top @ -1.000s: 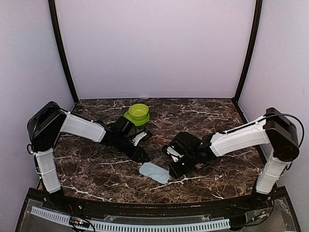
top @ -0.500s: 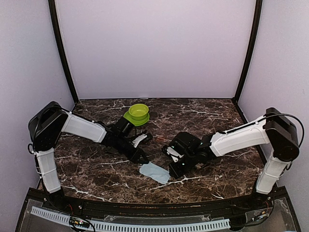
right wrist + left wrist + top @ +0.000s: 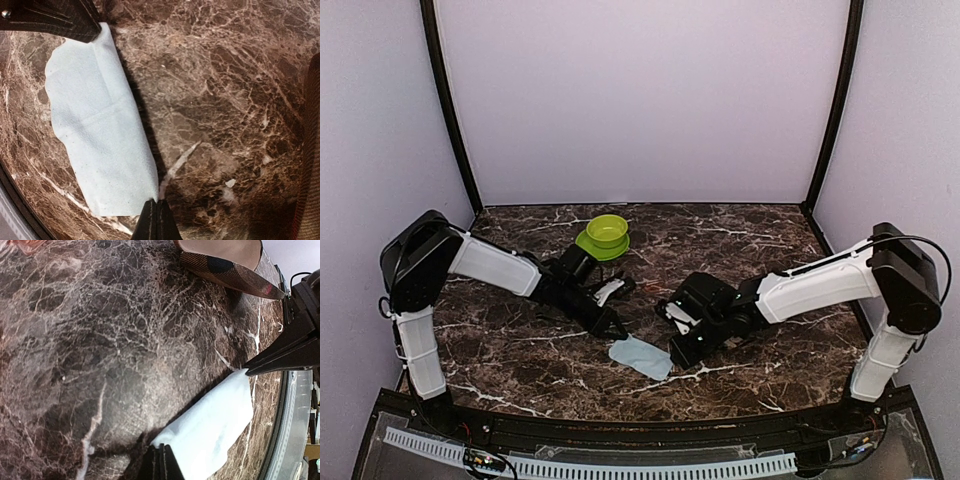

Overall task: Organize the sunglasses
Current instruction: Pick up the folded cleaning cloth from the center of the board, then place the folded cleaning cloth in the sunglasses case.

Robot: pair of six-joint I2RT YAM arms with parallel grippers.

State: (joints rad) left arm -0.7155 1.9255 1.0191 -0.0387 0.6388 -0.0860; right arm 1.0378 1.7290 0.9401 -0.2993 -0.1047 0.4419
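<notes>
**A:** Where do the pincers stand?

**B:** The left gripper (image 3: 161, 462) has its jaws together, nipping one corner of the pale blue cloth (image 3: 100, 135). The right gripper (image 3: 155, 217) is closed the same way on the opposite corner. The cloth lies on the marble table (image 3: 520, 350) between them.

**A:** And the sunglasses (image 3: 20, 244)?

**B:** I see only a reddish translucent sliver at the top corner of the left wrist view, well apart from the cloth. It is probably the red-lensed pair. I cannot find the black wire pair anywhere.

**A:** So how far along is it?

**B:** Early, I'd judge. Neither gripper holds eyewear, and none shows inside the striped case (image 3: 225, 267) beyond the cloth or the green bowl (image 3: 607, 233) at the back. The work in hand is on the cloth, and putting both pairs away seems to remain.
</notes>
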